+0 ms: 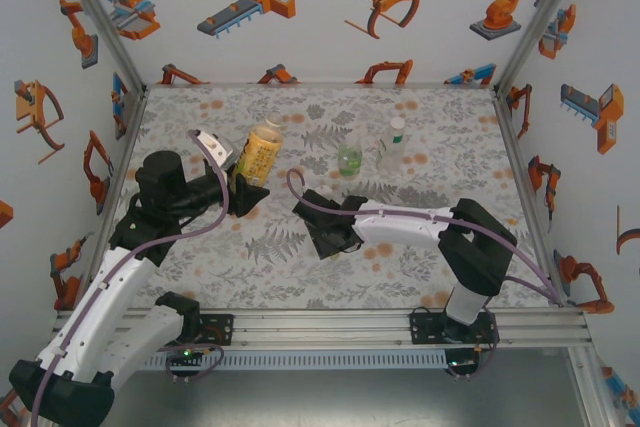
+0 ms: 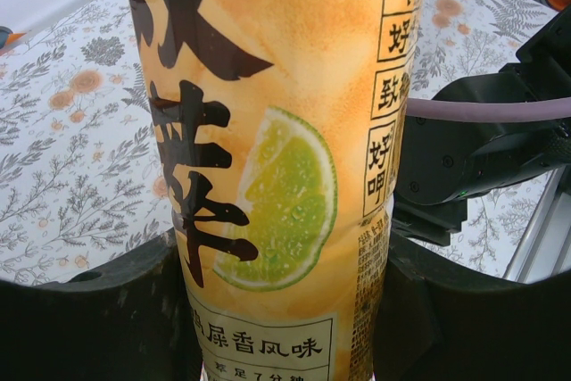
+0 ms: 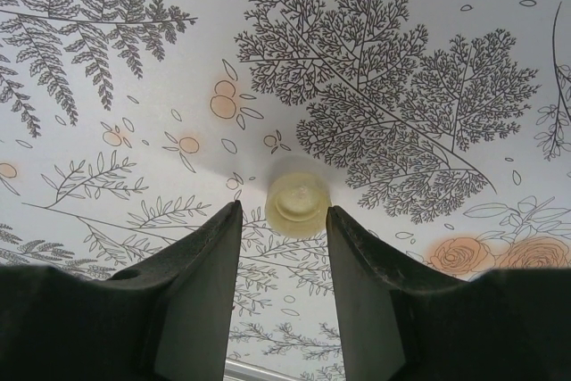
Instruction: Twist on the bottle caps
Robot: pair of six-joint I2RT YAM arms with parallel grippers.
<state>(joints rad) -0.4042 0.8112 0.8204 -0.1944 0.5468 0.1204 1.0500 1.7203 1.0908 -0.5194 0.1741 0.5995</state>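
Note:
My left gripper [image 1: 245, 185] [image 2: 281, 260] is shut on the amber bottle [image 1: 262, 150] [image 2: 268, 131], which is held tilted in the air above the table's left side; both fingers press its orange lime-print label. My right gripper [image 1: 326, 237] [image 3: 284, 209] points down at the table's middle, open, its jaws a little wider than a pale yellow bottle cap [image 3: 298, 204]. The cap lies on the cloth right at the fingertips, close to the right finger, with a gap to the left one. The short green-tinted bottle [image 1: 349, 159] and the slim bottle [image 1: 393, 147] stand upright further back.
The table [image 1: 440, 122] wears a grey fern-and-flower cloth and is walled on three sides by white panels. The right arm's black wrist [image 2: 482, 144] sits close beside the held bottle. An aluminium rail [image 1: 330, 322] runs along the near edge.

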